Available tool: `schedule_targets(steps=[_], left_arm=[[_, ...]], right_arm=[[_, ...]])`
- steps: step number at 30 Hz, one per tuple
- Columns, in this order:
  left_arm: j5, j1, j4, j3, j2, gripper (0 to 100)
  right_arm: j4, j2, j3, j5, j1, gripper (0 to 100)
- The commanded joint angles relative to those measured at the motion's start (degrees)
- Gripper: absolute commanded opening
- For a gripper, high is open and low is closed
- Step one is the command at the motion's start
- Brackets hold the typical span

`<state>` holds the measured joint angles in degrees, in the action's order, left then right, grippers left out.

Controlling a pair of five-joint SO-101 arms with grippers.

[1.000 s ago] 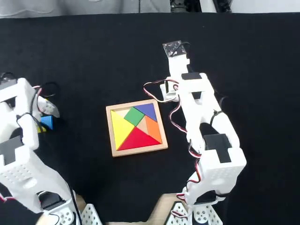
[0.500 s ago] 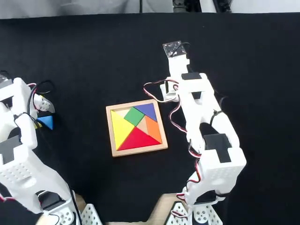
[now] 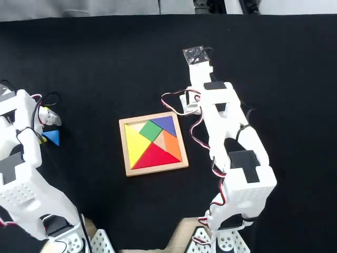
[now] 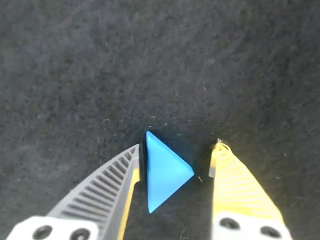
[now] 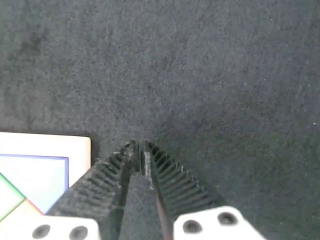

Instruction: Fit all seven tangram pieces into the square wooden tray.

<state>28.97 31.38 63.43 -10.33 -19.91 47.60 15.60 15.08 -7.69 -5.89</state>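
Wholly in view, tray point(image 5: 45, 145)

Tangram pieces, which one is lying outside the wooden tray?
The small blue triangle, on the black cloth inside the open left gripper. Five other pieces sit inside the tray.

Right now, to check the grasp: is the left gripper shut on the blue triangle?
No, the left gripper is open, its yellow finger standing clear of the blue triangle.
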Motion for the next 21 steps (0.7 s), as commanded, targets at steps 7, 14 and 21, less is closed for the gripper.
schedule_targets(steps=[7, 14, 21], left_arm=[[2.9, -1.5, 0.6, -0.1, 0.6, 23], [2.7, -1.3, 0.5, -0.2, 0.6, 15], [2.7, -1.3, 0.5, -0.3, 0.6, 15]], right_arm=[[-1.0, -3.4, -0.3, 0.1, 0.6, 1.1], [-1.0, -3.4, -0.3, 0.1, 0.6, 1.1], [-1.0, -3.4, -0.3, 0.1, 0.6, 1.1]])
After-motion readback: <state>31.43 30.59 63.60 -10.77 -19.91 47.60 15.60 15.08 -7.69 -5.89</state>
